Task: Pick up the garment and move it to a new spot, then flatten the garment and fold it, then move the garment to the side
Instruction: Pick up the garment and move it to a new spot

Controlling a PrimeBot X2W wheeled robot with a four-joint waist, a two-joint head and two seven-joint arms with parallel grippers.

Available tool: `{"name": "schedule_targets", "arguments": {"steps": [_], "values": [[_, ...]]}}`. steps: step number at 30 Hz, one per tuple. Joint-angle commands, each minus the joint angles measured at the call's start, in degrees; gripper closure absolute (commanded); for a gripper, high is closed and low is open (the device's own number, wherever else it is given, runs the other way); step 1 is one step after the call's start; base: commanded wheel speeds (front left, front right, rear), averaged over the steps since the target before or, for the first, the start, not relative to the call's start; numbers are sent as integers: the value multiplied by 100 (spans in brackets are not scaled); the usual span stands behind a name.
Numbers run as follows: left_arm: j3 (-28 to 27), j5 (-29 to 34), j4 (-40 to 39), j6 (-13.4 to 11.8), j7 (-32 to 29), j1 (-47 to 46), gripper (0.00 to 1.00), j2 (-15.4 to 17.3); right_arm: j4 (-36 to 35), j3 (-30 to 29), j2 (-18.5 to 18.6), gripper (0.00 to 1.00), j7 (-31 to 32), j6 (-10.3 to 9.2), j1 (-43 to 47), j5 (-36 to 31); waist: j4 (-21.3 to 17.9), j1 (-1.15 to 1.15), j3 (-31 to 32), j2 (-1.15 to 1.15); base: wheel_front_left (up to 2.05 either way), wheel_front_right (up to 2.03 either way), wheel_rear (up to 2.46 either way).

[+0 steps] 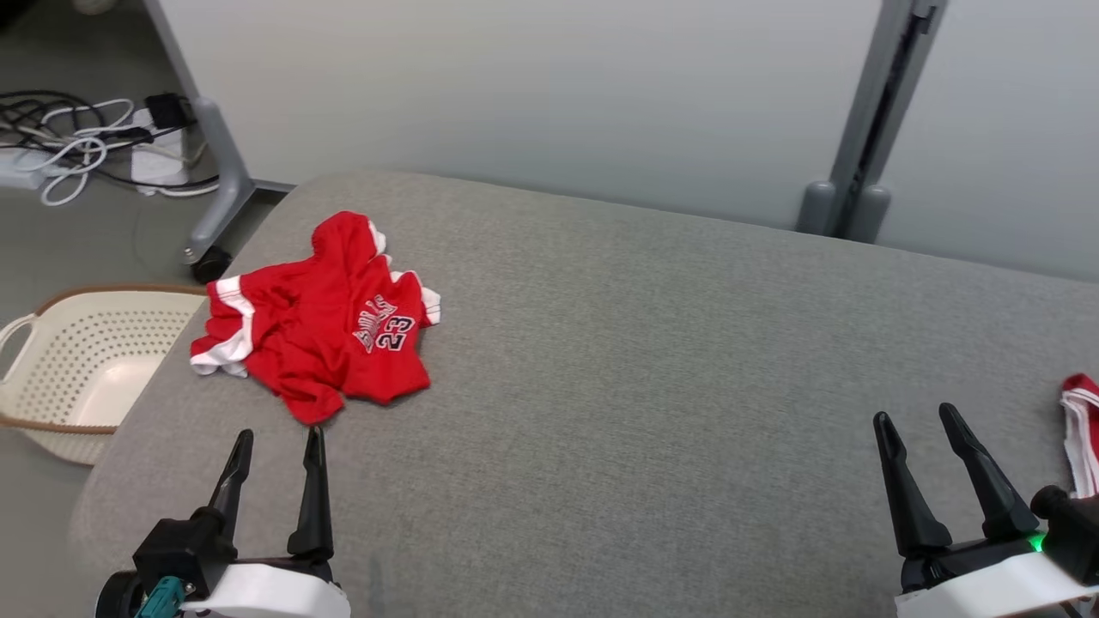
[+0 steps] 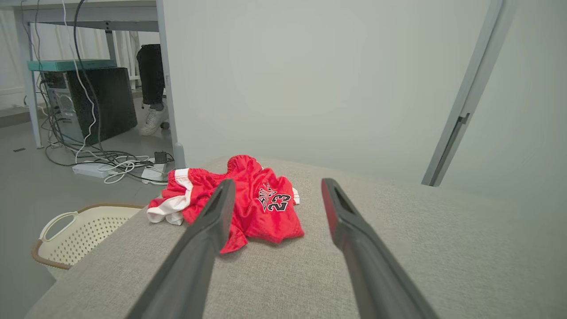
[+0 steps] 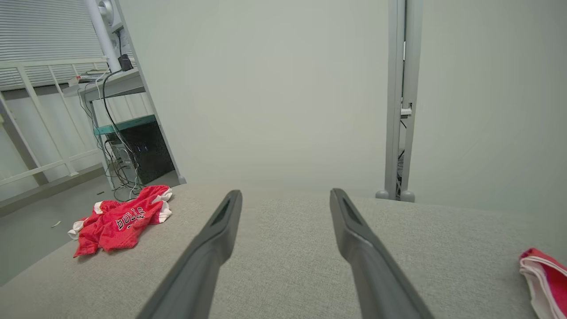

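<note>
The crumpled red garment (image 1: 322,322) is lying on the grey desk (image 1: 644,343), on the corner just beside the basket (image 1: 60,360). The left tool (image 1: 279,433) is hovering close to the garment, fingers spread wide and gripping nothing, probably because it is lining up for the first pick. The right tool (image 1: 914,414), equally spread and empty, is sitting far from the basket, near a second red-and-white cloth (image 1: 1080,429) at the desk's opposite edge. Counting: two tools, two red cloths, one basket.

Red cloth (image 1: 1082,429) cut by right edge; basket (image 1: 86,343) part-hidden.
</note>
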State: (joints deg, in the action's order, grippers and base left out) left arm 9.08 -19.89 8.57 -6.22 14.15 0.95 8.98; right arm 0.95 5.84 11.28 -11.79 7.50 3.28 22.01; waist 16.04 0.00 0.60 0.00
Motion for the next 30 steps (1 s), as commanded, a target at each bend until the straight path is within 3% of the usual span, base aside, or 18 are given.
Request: {"name": "schedule_targets", "arguments": {"steps": [1, 8, 13, 18, 22, 30], "values": [[-27, -31, 1, -46, -3, -33, 0, 35, 34, 7, 32, 0, -45, -1, -53, 30, 310, 0, -51, 0, 0, 0, 0], [-19, -72, -26, -63, -17, -16, 0, 61, 104, 178, 27, 0, 6, -1, -160, 68, 684, 0, -80, 0, 0, 0, 0], [-114, -282, -97, -72, -314, -314, 0, 50, 99, 281, 64, 0, 49, -1, -248, 63, 661, 0, -193, 0, 0, 0, 0], [-216, -347, -94, -133, -1152, -986, 0, 375, 80, 343, 139, 0, 119, -1, -378, 93, 458, 0, -399, 0, 0, 0, 0], [-392, -658, 38, 76, -1774, -1758, 0, 642, 36, 370, 193, 0, 165, -1, -521, 86, 215, 0, -702, 0, 0, 0, 0], [-487, -1044, 1671, 403, -2670, -3513, 0, 993, -55, 558, 303, 0, 192, -1, -1094, 109, -391, 0, -1594, 0, 0, 0, 0]]}}
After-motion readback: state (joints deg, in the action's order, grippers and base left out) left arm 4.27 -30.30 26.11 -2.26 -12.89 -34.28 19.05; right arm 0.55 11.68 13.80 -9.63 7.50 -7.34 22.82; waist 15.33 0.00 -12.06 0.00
